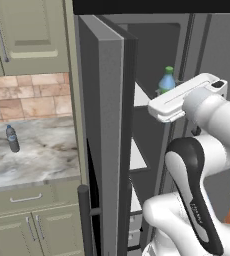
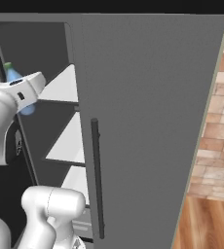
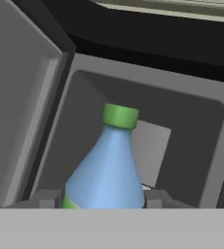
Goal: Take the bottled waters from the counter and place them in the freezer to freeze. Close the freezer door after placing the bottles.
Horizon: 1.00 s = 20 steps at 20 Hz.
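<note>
Between the tool's (image 3: 104, 203) fingers, pinched upright, stands the blue bottle (image 3: 106, 170).

Arm: white, dark-jointed, rising from lower right of the left base view, elbow bent, forearm reaching toward upper centre. Gripper (image 3: 104, 197): at bottom centre of the hand view, fingers (image 3: 46, 198) clamped either side of the blue bottle (image 3: 106, 165).
</note>
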Available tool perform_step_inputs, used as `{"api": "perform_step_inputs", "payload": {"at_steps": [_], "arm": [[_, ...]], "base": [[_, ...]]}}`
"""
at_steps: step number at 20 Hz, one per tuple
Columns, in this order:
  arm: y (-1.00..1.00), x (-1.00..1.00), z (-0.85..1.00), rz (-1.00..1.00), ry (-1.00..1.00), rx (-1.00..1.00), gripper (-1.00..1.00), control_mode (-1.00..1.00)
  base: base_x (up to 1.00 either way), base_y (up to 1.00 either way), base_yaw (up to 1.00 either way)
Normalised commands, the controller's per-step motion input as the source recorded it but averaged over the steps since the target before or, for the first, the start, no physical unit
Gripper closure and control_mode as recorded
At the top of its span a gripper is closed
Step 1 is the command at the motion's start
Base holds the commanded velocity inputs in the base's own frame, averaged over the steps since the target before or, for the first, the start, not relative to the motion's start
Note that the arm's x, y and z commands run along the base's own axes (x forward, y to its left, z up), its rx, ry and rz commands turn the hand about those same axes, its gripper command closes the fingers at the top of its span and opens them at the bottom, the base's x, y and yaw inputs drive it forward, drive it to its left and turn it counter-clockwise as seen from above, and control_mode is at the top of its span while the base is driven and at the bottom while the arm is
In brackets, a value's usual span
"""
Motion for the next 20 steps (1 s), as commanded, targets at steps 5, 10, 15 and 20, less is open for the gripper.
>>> {"api": "perform_step_inputs", "payload": {"at_steps": [5,10,15,20], "arm": [[0.00,0.25,0.09,0.00,-0.01,0.00,1.00,-1.00],[0.00,0.23,0.00,0.01,-0.11,0.00,1.00,-1.00],[0.00,0.45,-0.14,0.05,-0.02,0.01,1.00,-1.00],[0.00,0.59,-0.01,0.04,0.00,0.01,1.00,-1.00]], "base": [[0.00,0.00,0.00],[0.00,0.00,0.00],[0.00,0.00,0.00],[0.00,0.00,0.00]]}}
